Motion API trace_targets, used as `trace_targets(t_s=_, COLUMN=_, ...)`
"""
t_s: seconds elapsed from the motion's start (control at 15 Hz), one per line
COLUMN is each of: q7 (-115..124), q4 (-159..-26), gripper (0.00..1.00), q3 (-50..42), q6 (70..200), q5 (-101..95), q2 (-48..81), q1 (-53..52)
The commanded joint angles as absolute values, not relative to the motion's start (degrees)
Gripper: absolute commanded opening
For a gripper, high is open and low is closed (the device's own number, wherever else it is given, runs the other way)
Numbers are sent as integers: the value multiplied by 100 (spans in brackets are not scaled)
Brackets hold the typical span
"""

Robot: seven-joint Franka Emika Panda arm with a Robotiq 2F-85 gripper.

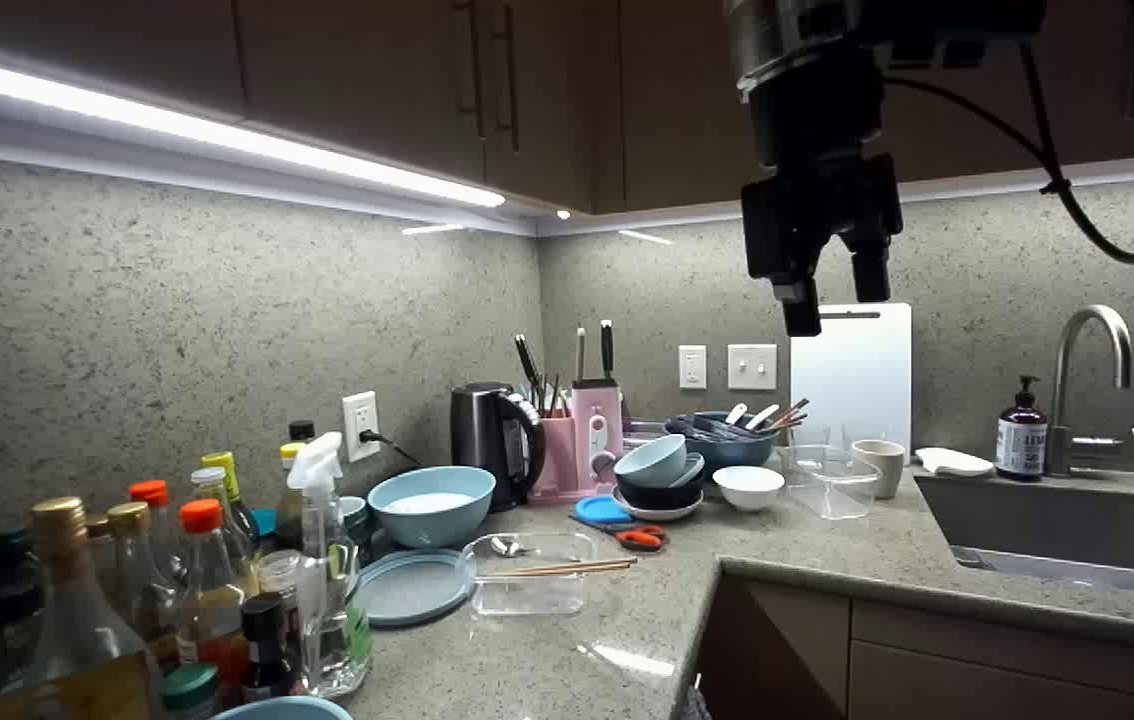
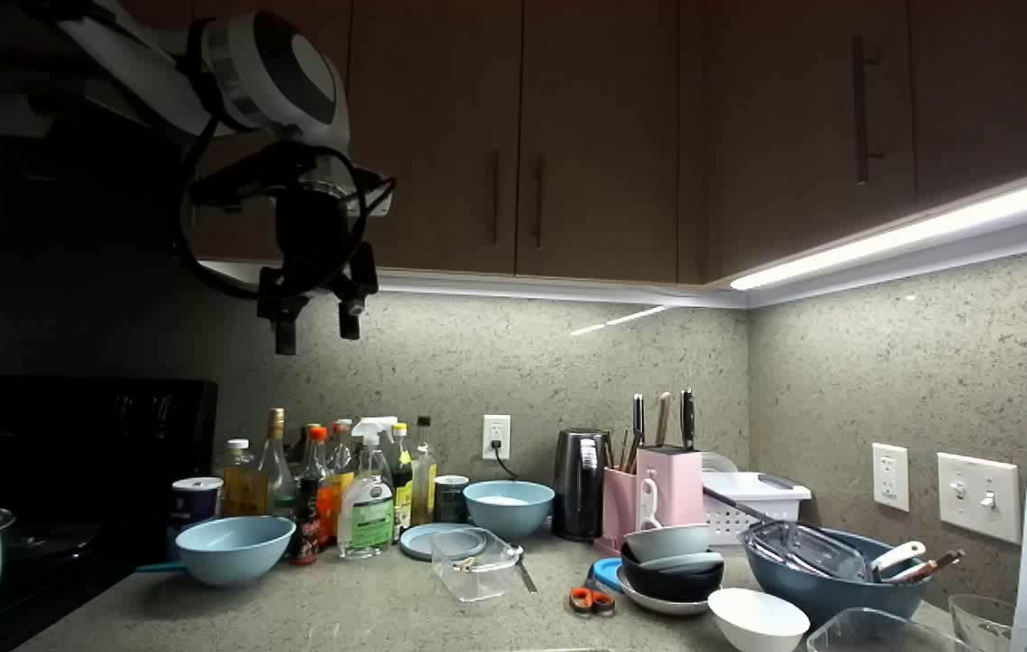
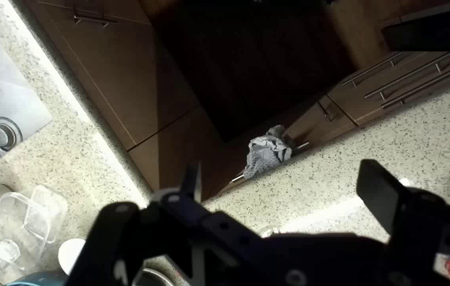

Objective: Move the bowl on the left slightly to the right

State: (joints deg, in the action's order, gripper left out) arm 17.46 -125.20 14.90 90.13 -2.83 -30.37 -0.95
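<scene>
Light-blue round bowl (image 2: 235, 554) stands on the glossy speckled countertop (image 2: 332, 605).

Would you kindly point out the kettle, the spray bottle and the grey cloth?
Kettle (image 2: 575, 498), in an exterior view: on its body.
Spray bottle (image 2: 370, 521), in an exterior view: on its green label.
Grey cloth (image 3: 265, 156), in the wrist view: on its middle.

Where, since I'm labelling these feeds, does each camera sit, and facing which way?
An exterior view, outside the robot: along the counter into its corner; arm and gripper upper right.
An exterior view, outside the robot: towards spray bottle and upper cabinets; arm and gripper upper left.
Wrist view, wrist-mounted: down past counter edge to grey cloth; fingers in lower half.
Both exterior views share kettle and pink knife block.
</scene>
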Motion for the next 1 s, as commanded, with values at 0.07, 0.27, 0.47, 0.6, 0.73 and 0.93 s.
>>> trace_targets(t_s=0.07, q7=1805, q4=-12507, gripper=100, q3=1382, q6=8999, q5=-337, q2=-3012, q1=-242)
trace_targets(t_s=0.27, q7=1805, q4=-12507, gripper=100, q3=1382, q6=8999, q5=-337, q2=-3012, q1=-242)
trace_targets(t_s=0.47, q7=1805, q4=-12507, gripper=100, q3=1382, q6=8999, q5=-337, q2=-3012, q1=-242)
trace_targets(t_s=0.6, q7=1805, q4=-12507, gripper=100, q3=1382, q6=8999, q5=-337, q2=-3012, q1=-242)
trace_targets(t_s=0.73, q7=1805, q4=-12507, gripper=100, q3=1382, q6=8999, q5=-337, q2=-3012, q1=-242)
trace_targets(t_s=0.93, q7=2095, q4=-12478, gripper=100, q3=1394, q6=9359, q5=160, q2=-2762, q1=-289)
